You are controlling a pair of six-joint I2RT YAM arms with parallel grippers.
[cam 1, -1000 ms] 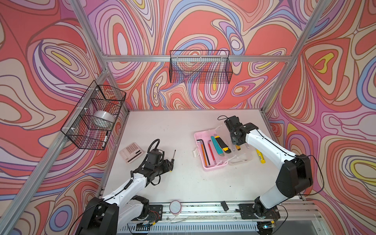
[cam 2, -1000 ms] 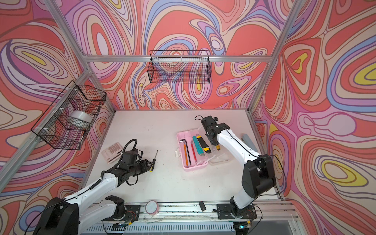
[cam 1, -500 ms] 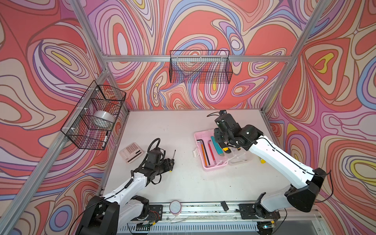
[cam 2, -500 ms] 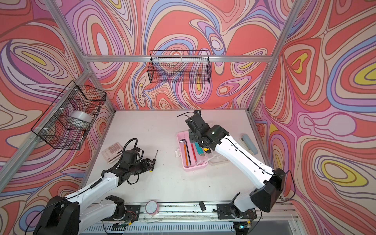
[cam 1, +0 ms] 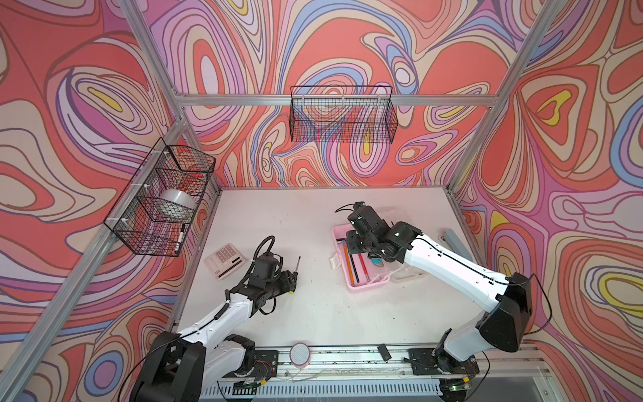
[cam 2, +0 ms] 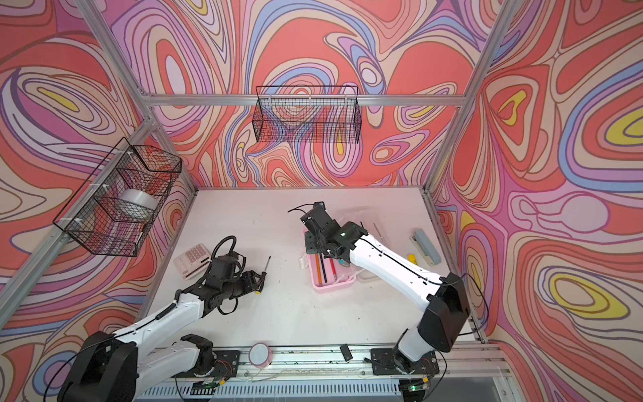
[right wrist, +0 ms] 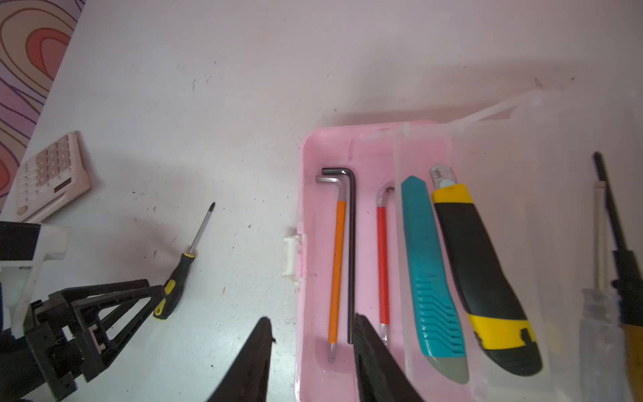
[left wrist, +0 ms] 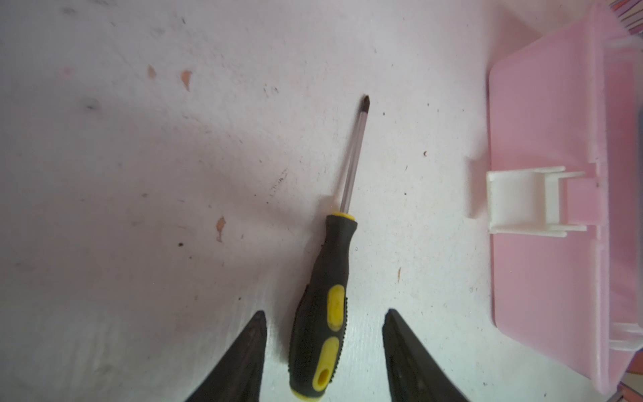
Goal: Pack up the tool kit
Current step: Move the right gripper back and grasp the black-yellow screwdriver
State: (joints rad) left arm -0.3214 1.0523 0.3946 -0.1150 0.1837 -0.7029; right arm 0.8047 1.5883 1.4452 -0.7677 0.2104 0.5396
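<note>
Table (left wrist: 139, 174), screwdriver (left wrist: 323, 313) between left fingers (left wrist: 243, 358)

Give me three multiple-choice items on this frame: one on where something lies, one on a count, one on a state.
1. The black-and-yellow screwdriver lies: A in the pink case; B flat on the table, apart from the case; C propped upright against the case.
2. Hex keys in the case: A three; B one; C five.
3. The left gripper is: A shut on the screwdriver; B shut on nothing; C open.
B: the left wrist view shows it flat on the table.
A: orange-sleeved, black and red-sleeved keys show.
C: its jaws flank the handle with gaps.
</note>
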